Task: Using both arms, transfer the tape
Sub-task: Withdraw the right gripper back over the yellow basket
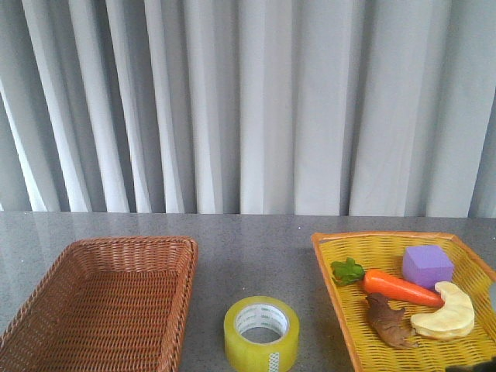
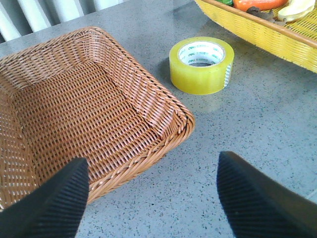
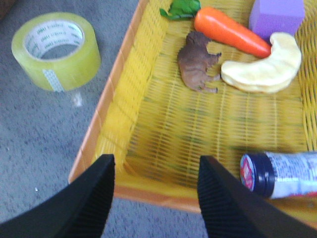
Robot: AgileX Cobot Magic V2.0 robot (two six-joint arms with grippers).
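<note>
Nothing done yet: the tape (image 1: 262,333) sat untouched on the table (image 1: 248,256), ahead of the spread, empty left gripper (image 2: 153,196) and off to the side of the spread, empty right gripper (image 3: 156,191); pickup and handover remained.

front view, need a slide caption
Yellow translucent packing tape roll standing on the grey table between an empty brown wicker basket and a yellow toy-filled basket.

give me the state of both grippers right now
Left gripper: open, holding nothing, above the brown basket's corner.
Right gripper: open, holding nothing, above the yellow basket's near edge.
</note>
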